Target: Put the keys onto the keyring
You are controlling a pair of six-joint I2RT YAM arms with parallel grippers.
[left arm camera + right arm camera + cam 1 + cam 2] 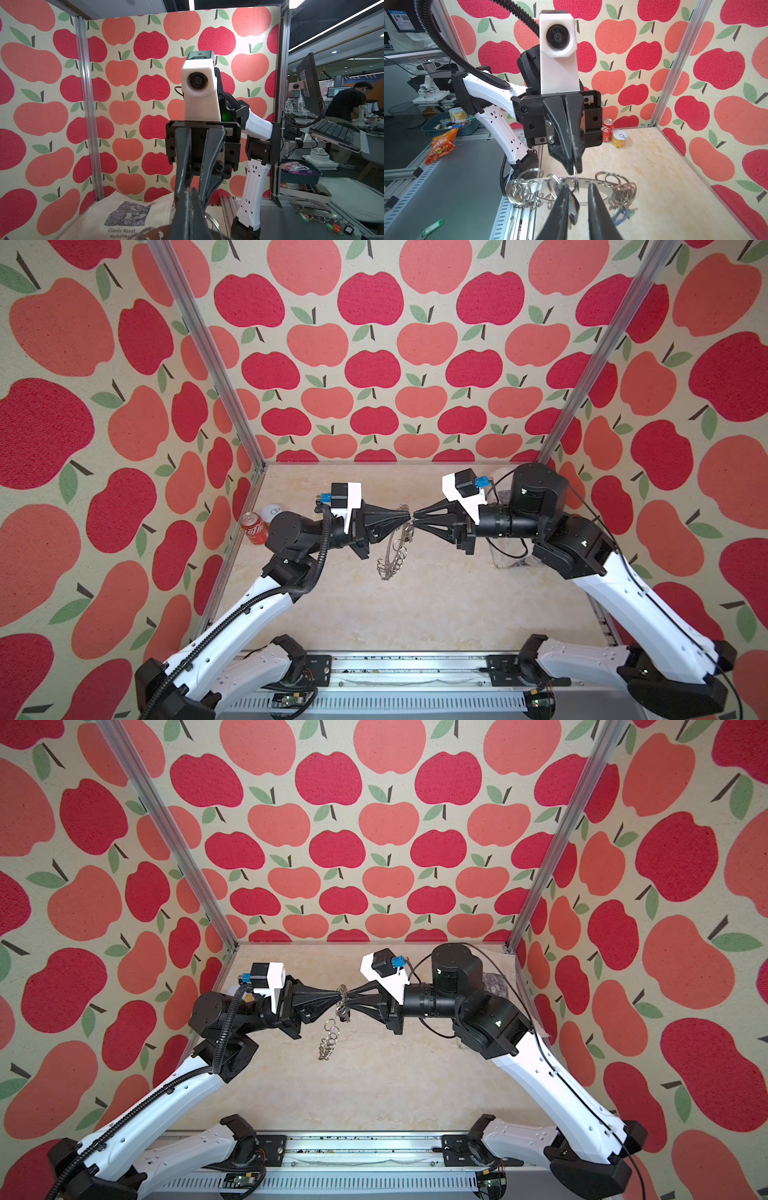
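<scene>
Threading seems in hand; right gripper (pixel 578 186) fingers narrowly parted around black-headed silver key (pixel 574 209); beyond, flat silver-grey keyring disc (pixel 604 187) hangs midair; left gripper (pixel 574 170) pinches its small wire rim ring (pixel 575 179); next likely needs fine alignment.

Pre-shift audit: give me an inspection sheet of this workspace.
Surface: marble-look table, no spills seen.
Job's things: keyring hangs off the table; black-headed key beside it; blue tag dangles below its rings.
Clutter: cola can, yellow tin, printed tote bag.
Grippers: left tool shut on a ring of the keyring; right tool around the black-headed key, grip unclear.
Cables: black conduit along left arm.
Surroundings: apple-print walls; person at desk outside.
</scene>
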